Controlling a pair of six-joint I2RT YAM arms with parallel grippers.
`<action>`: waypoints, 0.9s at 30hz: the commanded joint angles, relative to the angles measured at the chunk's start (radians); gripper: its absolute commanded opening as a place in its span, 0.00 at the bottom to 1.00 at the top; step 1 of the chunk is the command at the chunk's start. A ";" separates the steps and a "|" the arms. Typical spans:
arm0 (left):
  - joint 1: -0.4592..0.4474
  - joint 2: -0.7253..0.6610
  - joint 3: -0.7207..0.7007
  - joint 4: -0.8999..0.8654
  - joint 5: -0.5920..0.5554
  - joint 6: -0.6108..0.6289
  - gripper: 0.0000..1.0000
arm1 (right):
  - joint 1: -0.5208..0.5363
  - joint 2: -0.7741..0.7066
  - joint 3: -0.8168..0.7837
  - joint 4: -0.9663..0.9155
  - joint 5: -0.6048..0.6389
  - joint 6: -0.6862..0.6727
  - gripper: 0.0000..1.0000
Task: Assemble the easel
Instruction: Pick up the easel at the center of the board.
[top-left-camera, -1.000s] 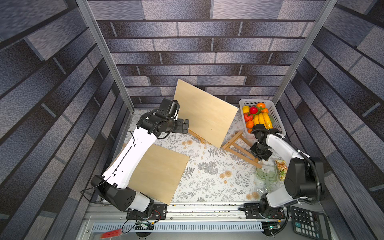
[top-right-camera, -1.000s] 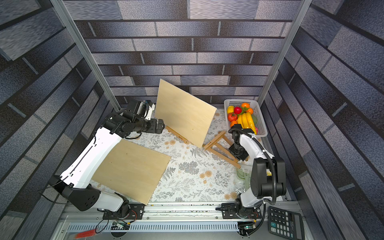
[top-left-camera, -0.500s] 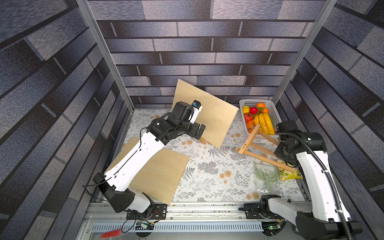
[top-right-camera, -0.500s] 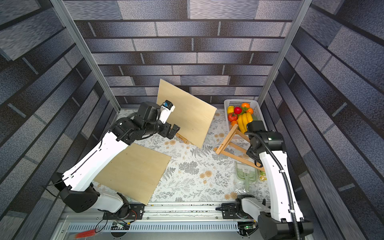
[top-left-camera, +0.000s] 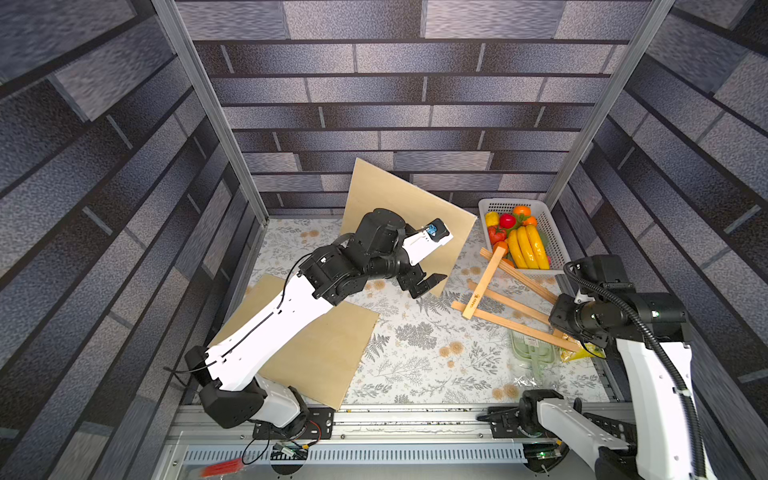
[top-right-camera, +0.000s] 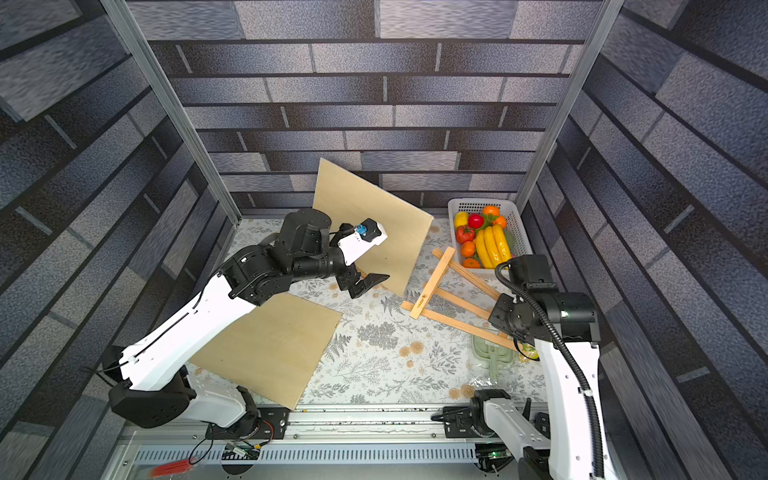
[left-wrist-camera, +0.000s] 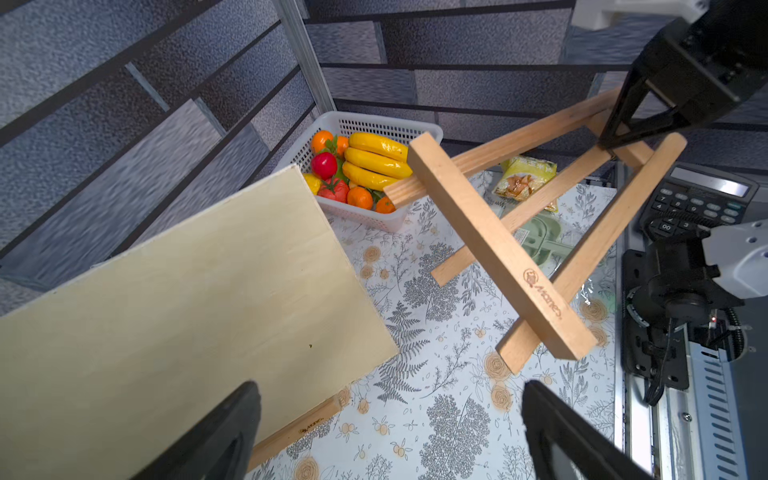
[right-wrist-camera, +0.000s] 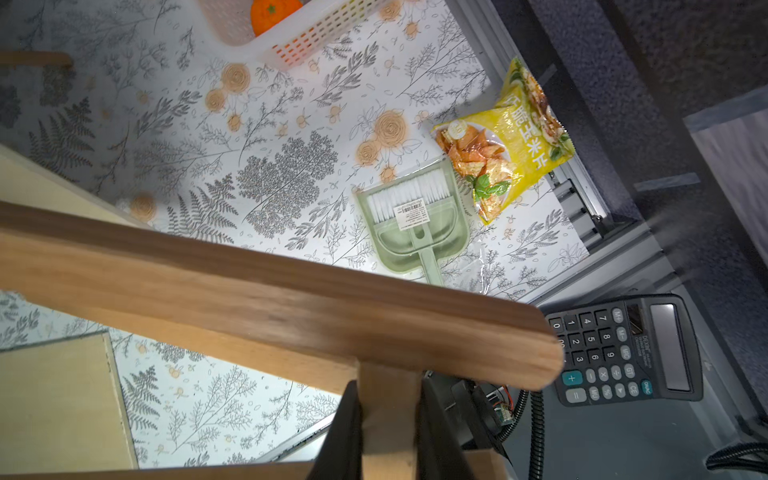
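Right wrist view shows us the right gripper (right-wrist-camera: 390, 415) pinching a slat of the easel (right-wrist-camera: 249, 291) (frame tilted above the mat (right-wrist-camera: 291, 124)). In both top views the easel lies at 3 o'clock, with the basket (top-left-camera: 555, 239) just above it. Our left gripper (left-wrist-camera: 390, 390) gapes wide and empty beside the leaning board (left-wrist-camera: 187, 311).

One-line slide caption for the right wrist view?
Right gripper shut on wooden easel frame; dustpan, snack bag, calculator beyond.
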 joint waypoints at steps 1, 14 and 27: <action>-0.008 0.023 0.095 -0.061 0.040 0.037 1.00 | -0.005 -0.042 0.027 -0.100 -0.163 -0.096 0.00; -0.106 0.250 0.866 -0.660 -0.103 0.084 1.00 | 0.055 0.066 0.118 0.148 -0.539 -0.144 0.00; -0.427 0.179 0.948 -0.639 -0.680 0.159 0.98 | 0.445 0.439 0.355 0.188 -0.327 -0.103 0.00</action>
